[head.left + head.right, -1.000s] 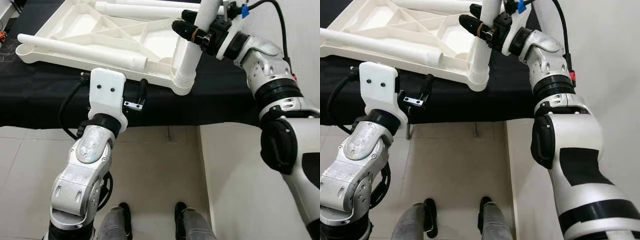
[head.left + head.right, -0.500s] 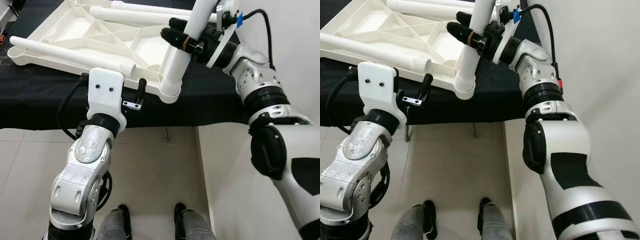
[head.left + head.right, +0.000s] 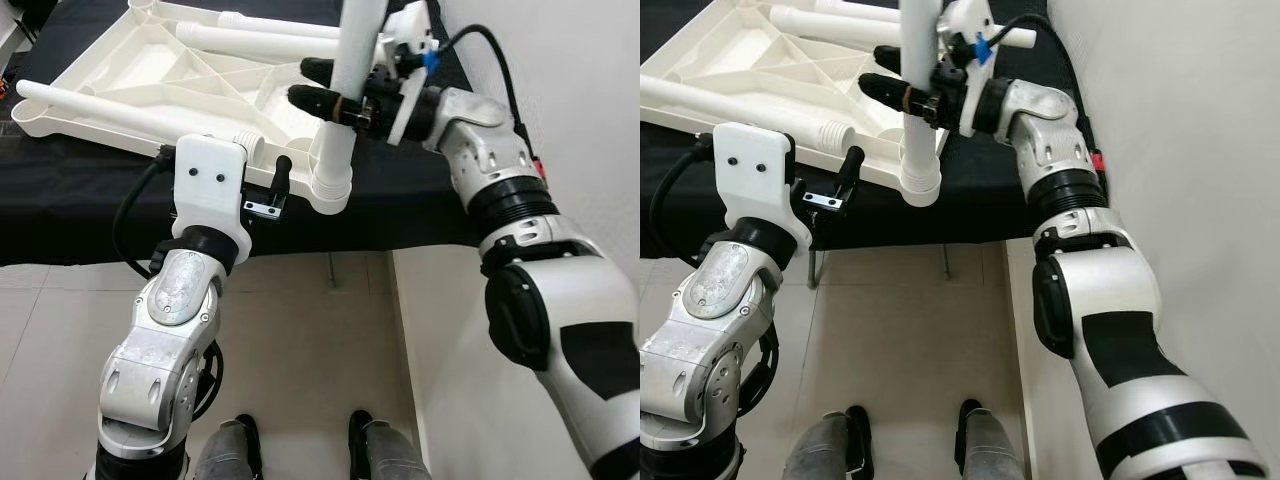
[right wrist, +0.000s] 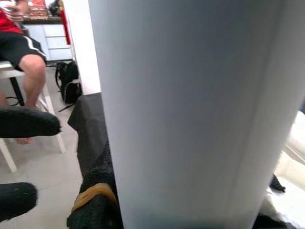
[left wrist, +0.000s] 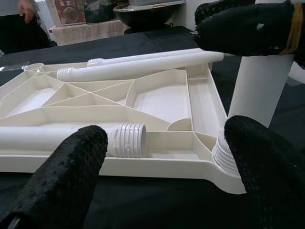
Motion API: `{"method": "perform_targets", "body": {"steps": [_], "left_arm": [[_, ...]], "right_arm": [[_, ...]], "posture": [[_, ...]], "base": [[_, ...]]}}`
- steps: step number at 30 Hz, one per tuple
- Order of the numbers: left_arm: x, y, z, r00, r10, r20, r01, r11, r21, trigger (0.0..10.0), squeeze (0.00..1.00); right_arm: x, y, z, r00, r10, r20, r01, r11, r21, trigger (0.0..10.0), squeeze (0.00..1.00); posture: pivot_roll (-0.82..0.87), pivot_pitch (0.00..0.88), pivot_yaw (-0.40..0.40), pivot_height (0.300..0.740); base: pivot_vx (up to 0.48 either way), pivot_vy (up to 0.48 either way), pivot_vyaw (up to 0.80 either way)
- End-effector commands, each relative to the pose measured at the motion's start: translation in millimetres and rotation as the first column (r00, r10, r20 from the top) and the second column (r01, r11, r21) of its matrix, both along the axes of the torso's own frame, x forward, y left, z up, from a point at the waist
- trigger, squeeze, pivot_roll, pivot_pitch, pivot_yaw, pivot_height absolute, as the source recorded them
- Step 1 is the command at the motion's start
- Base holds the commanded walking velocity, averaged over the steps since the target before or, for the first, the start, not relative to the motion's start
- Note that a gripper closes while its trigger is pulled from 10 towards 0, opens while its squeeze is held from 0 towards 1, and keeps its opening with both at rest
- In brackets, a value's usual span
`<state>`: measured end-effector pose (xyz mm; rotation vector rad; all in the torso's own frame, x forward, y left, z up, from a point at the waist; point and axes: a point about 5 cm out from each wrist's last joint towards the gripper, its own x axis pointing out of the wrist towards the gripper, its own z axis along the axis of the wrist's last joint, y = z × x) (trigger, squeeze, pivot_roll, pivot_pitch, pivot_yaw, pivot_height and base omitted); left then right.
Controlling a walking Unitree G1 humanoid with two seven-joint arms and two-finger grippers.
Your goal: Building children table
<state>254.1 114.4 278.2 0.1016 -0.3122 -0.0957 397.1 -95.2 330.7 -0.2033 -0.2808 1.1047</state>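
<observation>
The white plastic tabletop (image 3: 200, 75) is lying upside down on the black-covered bench (image 3: 60, 215), ribs facing up. The right gripper (image 3: 335, 92) has its 2 black fingers clamped around a white table leg (image 3: 350, 80), which stands nearly upright with its threaded end sitting in the tabletop's near corner socket (image 3: 328, 190).

3 more loose legs (image 5: 138, 64) are resting in and across the tabletop, 1 with its threaded end (image 5: 126, 140) just beside that socket. The left gripper (image 3: 265, 185) hovers at the tabletop's near edge with fingers spread wide, holding nothing.

My take: this stuff looks light, stiff and pretty slick, so the leg could spin in the grip while screwing. Grabbing mid-shaft like it does seems right. The tabletop will probably slide on the cloth unless the left gripper braces its rim.
</observation>
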Motion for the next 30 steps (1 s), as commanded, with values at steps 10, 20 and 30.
{"method": "perform_targets", "body": {"steps": [10,20,30], "left_arm": [[-3.6,0.6,1,1.000,0.000,0.019,0.000,1.000,0.003,10.0,0.00],[-3.0,1.8,2,1.000,0.005,0.027,-0.006,1.000,0.011,10.0,0.00],[-2.6,2.3,2,1.000,0.004,0.025,-0.005,1.000,0.016,10.0,0.00]], "right_arm": [[16.7,-13.2,-44,0.933,-0.301,-0.196,0.304,0.953,-0.020,10.0,0.00],[20.7,-27.6,-45,0.879,-0.436,-0.191,0.450,0.893,0.033,10.0,0.00],[17.4,-21.9,-52,0.883,-0.453,-0.121,0.460,0.887,0.037,10.0,0.00]], "posture": [[0.09,0.303,-0.062,0.740],[0.09,0.300,-0.054,0.740],[0.09,0.301,-0.053,0.740]], "base": [[0.000,0.000,0.00],[0.000,0.000,0.00],[0.000,0.000,0.00]]}}
